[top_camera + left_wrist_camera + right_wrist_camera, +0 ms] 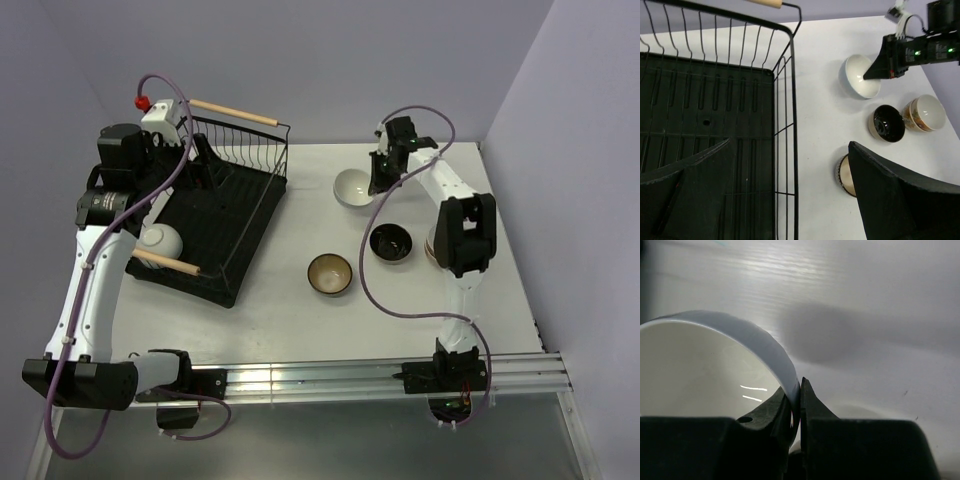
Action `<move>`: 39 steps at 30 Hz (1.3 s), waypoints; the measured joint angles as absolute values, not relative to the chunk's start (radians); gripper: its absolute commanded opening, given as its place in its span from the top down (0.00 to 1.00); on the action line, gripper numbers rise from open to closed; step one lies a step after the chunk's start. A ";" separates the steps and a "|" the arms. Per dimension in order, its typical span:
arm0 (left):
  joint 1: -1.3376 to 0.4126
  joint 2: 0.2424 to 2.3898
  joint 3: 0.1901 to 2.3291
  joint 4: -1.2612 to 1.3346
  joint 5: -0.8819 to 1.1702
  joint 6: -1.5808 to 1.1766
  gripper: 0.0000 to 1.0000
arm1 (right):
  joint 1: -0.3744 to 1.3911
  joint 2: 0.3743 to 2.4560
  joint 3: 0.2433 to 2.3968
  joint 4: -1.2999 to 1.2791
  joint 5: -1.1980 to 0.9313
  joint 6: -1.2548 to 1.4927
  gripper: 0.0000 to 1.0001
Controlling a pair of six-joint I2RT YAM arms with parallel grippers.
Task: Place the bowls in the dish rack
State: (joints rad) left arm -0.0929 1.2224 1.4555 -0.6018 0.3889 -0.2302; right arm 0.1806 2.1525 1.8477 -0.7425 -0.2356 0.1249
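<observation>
Currently the right claw (799, 404) is clamped on the rim of a glossy white round ceramic bowl (705, 370), one finger inside and one outside. The bowl is at the far side of the white tabletop (300, 320), well apart from the black wire dish rack (262, 205). The left claw (789, 150) hangs spread wide over the rack. Judgement: lift straight up, then swing left slowly, as this thin rim grip may let the bowl pivot.
</observation>
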 measured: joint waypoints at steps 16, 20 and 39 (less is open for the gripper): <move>-0.093 1.158 1.438 -0.421 0.723 -0.446 0.01 | 0.176 1.764 1.991 -0.659 -0.591 0.209 1.00; -0.096 1.121 1.365 -0.273 0.789 -0.572 0.01 | 0.190 1.725 1.967 -0.625 -0.668 0.246 1.00; -0.267 1.157 1.082 0.244 0.736 -1.045 0.01 | 0.350 1.658 1.855 -0.582 -0.724 0.280 1.00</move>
